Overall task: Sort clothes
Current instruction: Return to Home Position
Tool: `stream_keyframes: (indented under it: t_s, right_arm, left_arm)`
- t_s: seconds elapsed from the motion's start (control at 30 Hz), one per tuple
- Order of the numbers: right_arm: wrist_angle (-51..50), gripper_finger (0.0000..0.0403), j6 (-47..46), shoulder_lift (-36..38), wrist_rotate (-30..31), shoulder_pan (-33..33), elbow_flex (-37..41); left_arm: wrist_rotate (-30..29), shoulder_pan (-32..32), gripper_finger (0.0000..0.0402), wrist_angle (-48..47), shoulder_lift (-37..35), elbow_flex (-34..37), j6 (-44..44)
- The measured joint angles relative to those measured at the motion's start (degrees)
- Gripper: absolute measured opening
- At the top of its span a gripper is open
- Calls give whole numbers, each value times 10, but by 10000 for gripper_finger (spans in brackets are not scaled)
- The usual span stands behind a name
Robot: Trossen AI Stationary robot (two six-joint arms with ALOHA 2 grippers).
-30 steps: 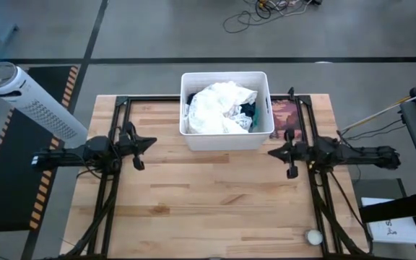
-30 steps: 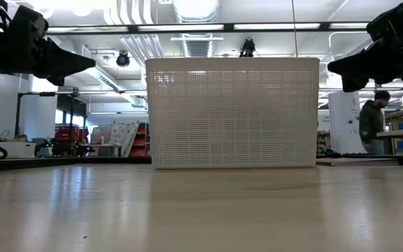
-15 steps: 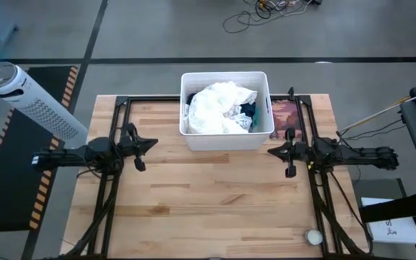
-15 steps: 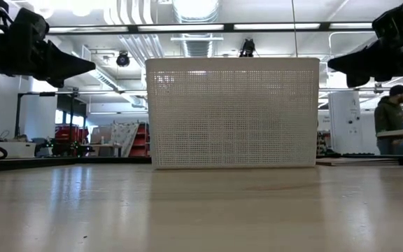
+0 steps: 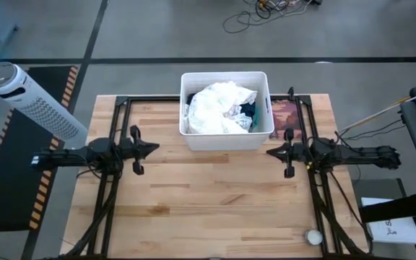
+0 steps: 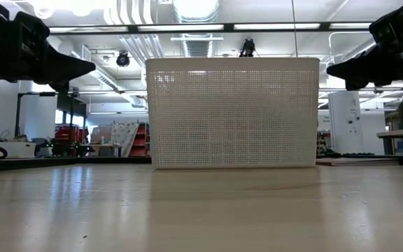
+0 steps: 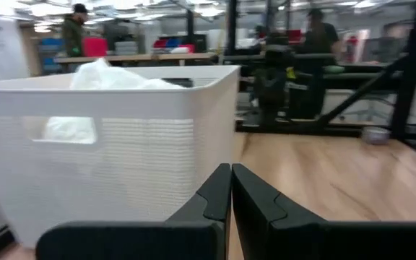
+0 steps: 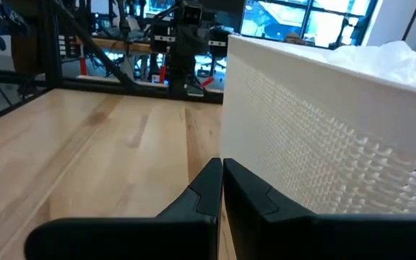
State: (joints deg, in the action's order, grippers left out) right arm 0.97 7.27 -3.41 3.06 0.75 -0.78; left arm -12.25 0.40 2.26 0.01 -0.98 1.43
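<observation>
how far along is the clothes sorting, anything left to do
Done: the white garments and a teal one lie heaped in the basket, and no clothing shows on the table. In hand: nothing; the left gripper and right gripper are shut and empty, hovering either side of the basket. Left: seemingly only parking the arms.

There are one worktop (image 5: 208, 198), one basket (image 5: 224, 141), one heap of clothes (image 5: 215, 108) too bunched to count, and two tools: left tool (image 5: 155, 146), right tool (image 5: 269, 152).
</observation>
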Motion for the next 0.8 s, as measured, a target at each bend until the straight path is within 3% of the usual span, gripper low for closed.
stream_keyframes:
  t_s: [0.8]
  right_arm:
    - [1,0,-27,-1,0,0,0]
  left_arm:
    - [13,0,0,21,3,1,0]
